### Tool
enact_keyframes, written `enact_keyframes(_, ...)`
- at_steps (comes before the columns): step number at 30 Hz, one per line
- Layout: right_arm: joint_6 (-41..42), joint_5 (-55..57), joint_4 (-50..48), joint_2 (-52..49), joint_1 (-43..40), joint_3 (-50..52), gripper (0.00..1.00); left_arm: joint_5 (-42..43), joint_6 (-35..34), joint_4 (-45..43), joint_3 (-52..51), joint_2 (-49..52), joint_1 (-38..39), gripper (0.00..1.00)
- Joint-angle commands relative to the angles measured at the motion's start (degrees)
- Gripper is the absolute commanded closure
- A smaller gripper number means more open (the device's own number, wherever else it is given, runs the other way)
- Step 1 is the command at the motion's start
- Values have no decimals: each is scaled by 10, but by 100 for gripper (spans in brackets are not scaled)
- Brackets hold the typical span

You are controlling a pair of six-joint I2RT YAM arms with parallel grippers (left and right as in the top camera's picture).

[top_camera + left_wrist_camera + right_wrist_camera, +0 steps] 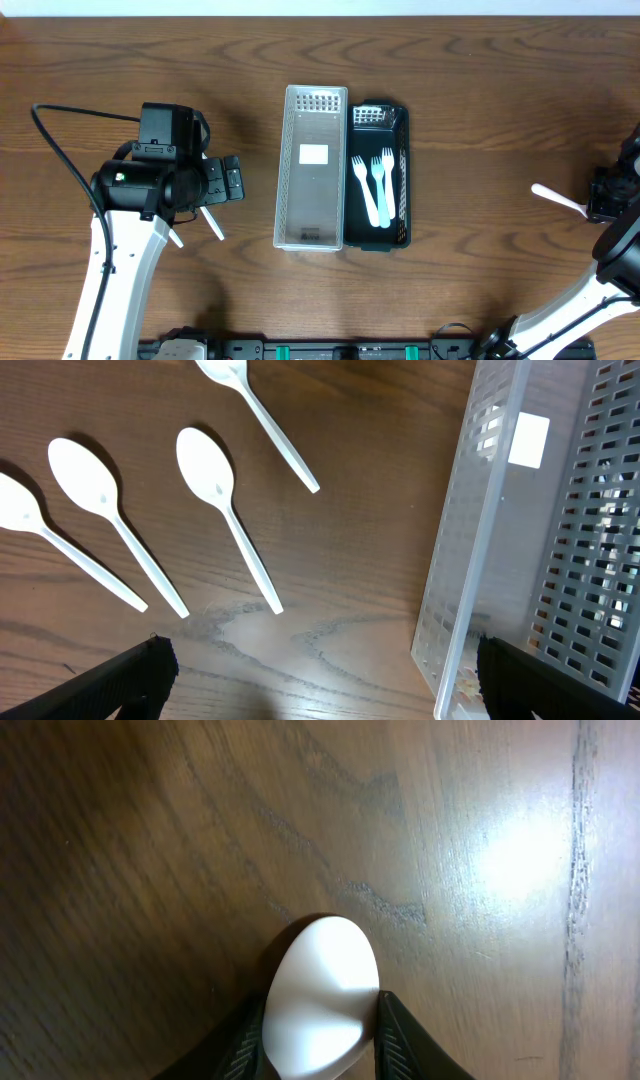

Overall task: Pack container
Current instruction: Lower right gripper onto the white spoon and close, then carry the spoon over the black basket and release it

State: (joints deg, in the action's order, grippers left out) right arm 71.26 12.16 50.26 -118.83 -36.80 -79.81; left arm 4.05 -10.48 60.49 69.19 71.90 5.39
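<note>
Wood table [480,100], R jaws pinching white spoon [322,982]

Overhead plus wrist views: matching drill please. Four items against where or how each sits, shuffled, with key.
Items
1. forks
2. clear bin
3. four loose spoons
4. single spoon

States
A. gripped by the right tool
B. lying on the table beside the clear bin
C. inside the black bin
D. no cutlery in it

Pairs: 1-C, 2-D, 3-B, 4-A
</note>
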Motion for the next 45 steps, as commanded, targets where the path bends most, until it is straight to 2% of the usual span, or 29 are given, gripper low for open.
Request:
enact_keyframes(1, -20, -28, 11, -41, -5, 35, 95, -6, 3, 3, 4, 1, -2, 2)
enact_keyframes(4, -43, -32, 6, -41, -5, 33, 99, -7, 3, 3, 4, 1, -2, 2)
enact_keyframes(13, -170, -31, 5, -26, 11, 0, 99, -7, 3, 3, 4, 1, -2, 2)
enact_keyframes(21, -300, -21, 27, 82, 84, -46, 99, -7, 3, 3, 4, 1, -2, 2)
enact_keyframes(29, -458, -63, 66, 243, 261, -123, 99, -7, 3, 3, 4, 1, -2, 2)
enact_keyframes(32, -476, -84, 85, 274, 348, -153, 99, -7, 3, 3, 4, 1, -2, 2)
enact_keyframes(38, -453, -79, 93, 267, 505, -165, 99, -7, 3, 3, 4, 1, -2, 2)
enact_keyframes(45, -439, -75, 94, 183, 598, -164, 99, -7, 3, 3, 4, 1, -2, 2)
